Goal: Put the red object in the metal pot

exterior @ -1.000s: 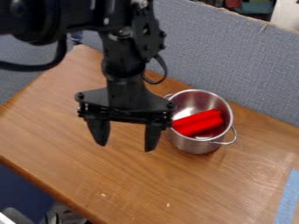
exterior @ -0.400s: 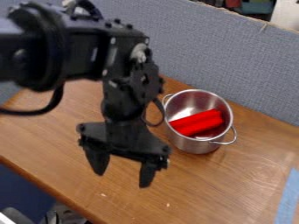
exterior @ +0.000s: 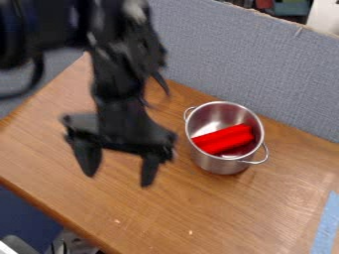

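The red object (exterior: 224, 138) lies inside the metal pot (exterior: 228, 161), a shiny steel pot with a small loop handle, standing on the right part of the wooden table (exterior: 199, 213). My gripper (exterior: 118, 170) hangs to the left of the pot, pointing down, its two dark fingers (exterior: 89, 161) spread wide apart with nothing between them. It is clear of the pot and blurred by motion.
A grey-blue partition (exterior: 252, 60) runs behind the table. The table's front edge slants from the lower left to the bottom of the view. The black arm (exterior: 113, 50) fills the upper left.
The open gripper has swung away from the pot toward the left of the view. The red object and the pot have stayed in place.
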